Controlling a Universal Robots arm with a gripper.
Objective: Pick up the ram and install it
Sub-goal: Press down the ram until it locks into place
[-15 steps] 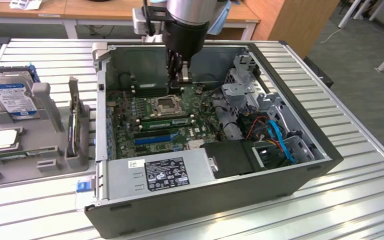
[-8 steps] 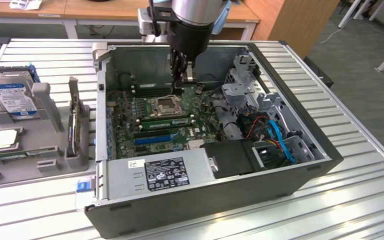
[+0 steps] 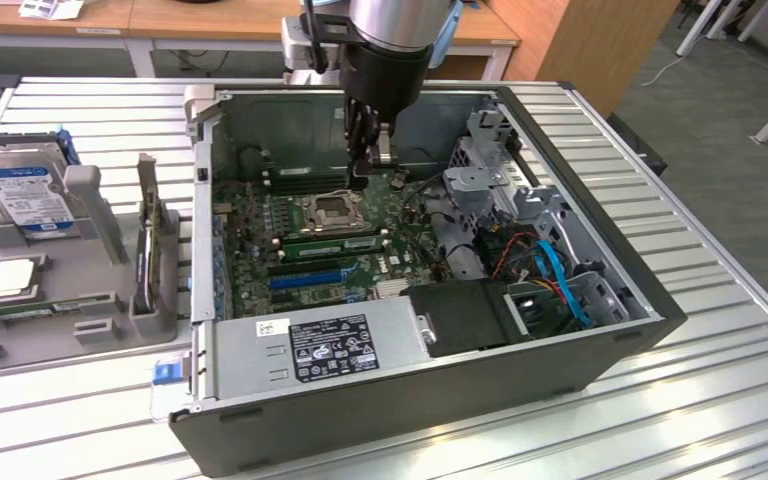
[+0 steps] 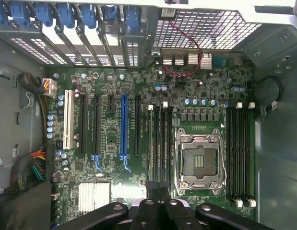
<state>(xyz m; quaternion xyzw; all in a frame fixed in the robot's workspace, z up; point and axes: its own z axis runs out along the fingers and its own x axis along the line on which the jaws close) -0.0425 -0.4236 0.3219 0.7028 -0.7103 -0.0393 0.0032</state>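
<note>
the black two-fingered gripper (image 3: 373, 170) on the silver arm hangs inside the open dark grey computer case (image 3: 598, 375), just above the green motherboard (image 3: 307, 250). its fingers (image 4: 160, 211) look pressed together at the tips with nothing between them.

a long thin green ram stick with black chips (image 3: 335, 238) sits on edge in a slot beside the empty silver processor socket (image 4: 200, 160), on the side nearer the blue expansion slot (image 4: 123, 125); in the wrist view that stick (image 4: 150, 143) runs straight up from the fingertips.

outside the case, on the exterior view's left, a grey plastic holder tray (image 3: 37, 320) carries a silver hard drive with a blue label (image 3: 27, 195), its print too small to read. the white-and-black sticker (image 3: 333, 348) on the power supply is likewise unreadable.
</note>
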